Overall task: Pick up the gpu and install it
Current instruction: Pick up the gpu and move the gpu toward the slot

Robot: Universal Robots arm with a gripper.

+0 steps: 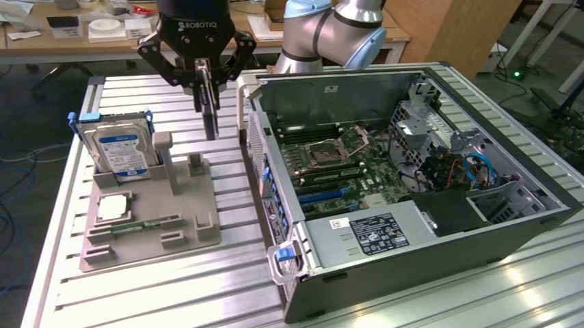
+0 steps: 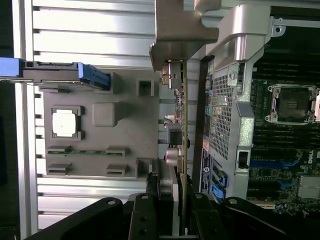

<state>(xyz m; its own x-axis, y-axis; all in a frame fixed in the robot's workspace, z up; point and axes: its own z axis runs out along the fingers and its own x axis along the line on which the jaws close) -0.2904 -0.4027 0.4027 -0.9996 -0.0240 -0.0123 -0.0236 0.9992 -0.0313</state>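
The gpu [image 1: 210,115] is a thin dark card hanging upright, edge-on to the exterior camera, with my gripper [image 1: 206,87] shut on its top edge. It hangs clear above the grey holder [image 1: 174,198], just beside the open computer case's [image 1: 411,225] outer wall on the exterior view's left. In the wrist view the gpu [image 2: 183,125] runs as a thin line out from my gripper [image 2: 175,212]. Its metal bracket [image 2: 182,30] sits at the far end, and the black fingers [image 2: 145,215] press on either face.
The grey holder also carries an upright blue-labelled hard drive [image 1: 123,150], a square processor [image 1: 111,207] and a narrow green memory stick [image 1: 146,224]. Inside the case lies the motherboard [image 1: 338,164] with its processor socket [image 2: 292,102]. A slatted aluminium table [image 1: 182,287] is underneath.
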